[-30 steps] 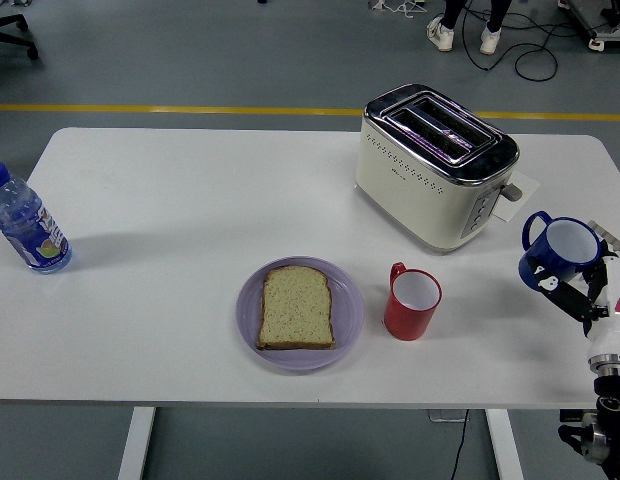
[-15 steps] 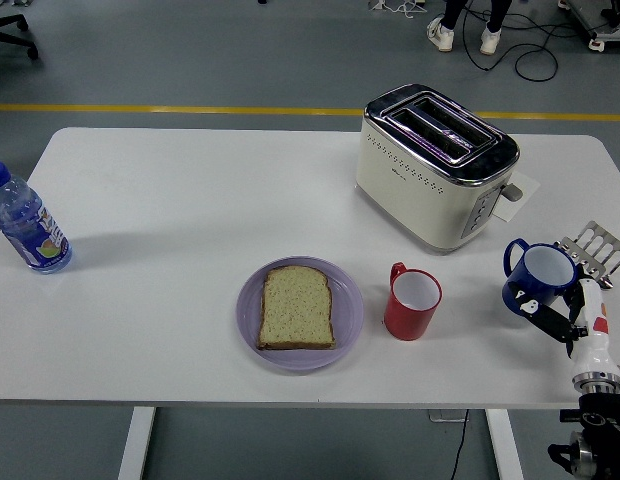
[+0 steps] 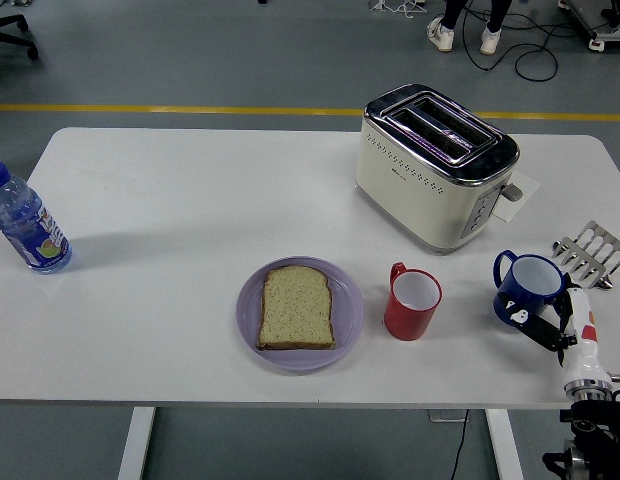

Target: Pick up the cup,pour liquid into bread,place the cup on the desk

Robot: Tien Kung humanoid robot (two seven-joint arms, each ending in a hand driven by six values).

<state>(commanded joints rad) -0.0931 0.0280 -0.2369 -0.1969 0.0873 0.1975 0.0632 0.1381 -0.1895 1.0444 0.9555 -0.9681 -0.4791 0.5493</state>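
A blue cup (image 3: pixel 528 288) with a white inside is upright at the table's right side, low over or on the surface; I cannot tell which. My right hand (image 3: pixel 546 326) comes up from the lower right corner, its dark fingers (image 3: pixel 537 322) wrapped around the cup's lower right side. A slice of bread (image 3: pixel 297 307) lies flat on a purple plate (image 3: pixel 349 318) at the front centre. A red cup (image 3: pixel 412 302) stands upright just right of the plate, empty as far as I can see. My left arm is out of view.
A cream two-slot toaster (image 3: pixel 436 164) stands at the back right. A metal rack (image 3: pixel 591 252) lies by the right edge behind the blue cup. A water bottle (image 3: pixel 26 224) stands at the far left. A person's feet (image 3: pixel 462 32) show on the floor beyond the table.
My right hand has carried the blue cup leftward and down, from near the right edge toward the red cup. The metal rack behind it has come into sight.
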